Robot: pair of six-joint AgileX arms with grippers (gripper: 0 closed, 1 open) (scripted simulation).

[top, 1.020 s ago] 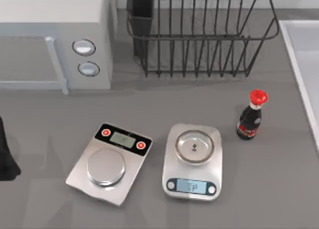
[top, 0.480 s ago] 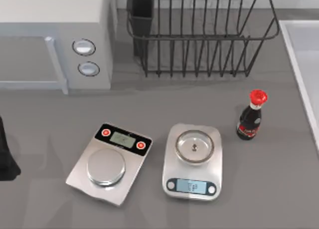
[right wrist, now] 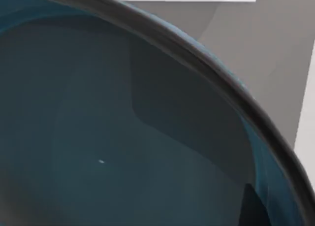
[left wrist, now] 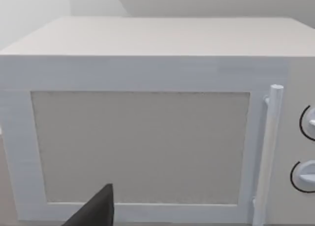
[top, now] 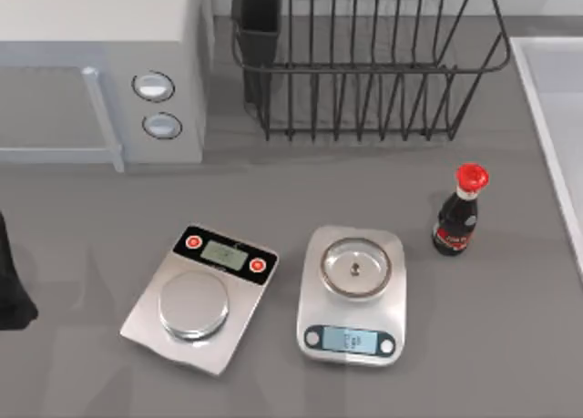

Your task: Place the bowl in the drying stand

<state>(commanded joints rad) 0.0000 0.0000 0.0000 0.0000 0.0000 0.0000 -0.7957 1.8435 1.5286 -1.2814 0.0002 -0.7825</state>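
Observation:
The bowl [right wrist: 113, 137] shows very close in the right wrist view, its blue inside under a dark rim, with grey table past the rim. The drying stand [top: 364, 67], a black wire rack with upright bars, stands at the back of the table in the top view, its black cutlery cup [top: 260, 22] at the left end. My left arm [top: 11, 290] is parked at the table's left edge. A dark part of my left gripper [left wrist: 96, 212] shows in front of the microwave door. I cannot tell whether my right gripper holds the bowl.
A white microwave [top: 100, 63] fills the back left, its door [left wrist: 142, 147] facing the left wrist. Two silver scales [top: 200, 295] [top: 352, 292] sit mid-table. A red-capped dark bottle [top: 458, 213] stands right of them. A white tray edge [top: 556, 108] runs along the right.

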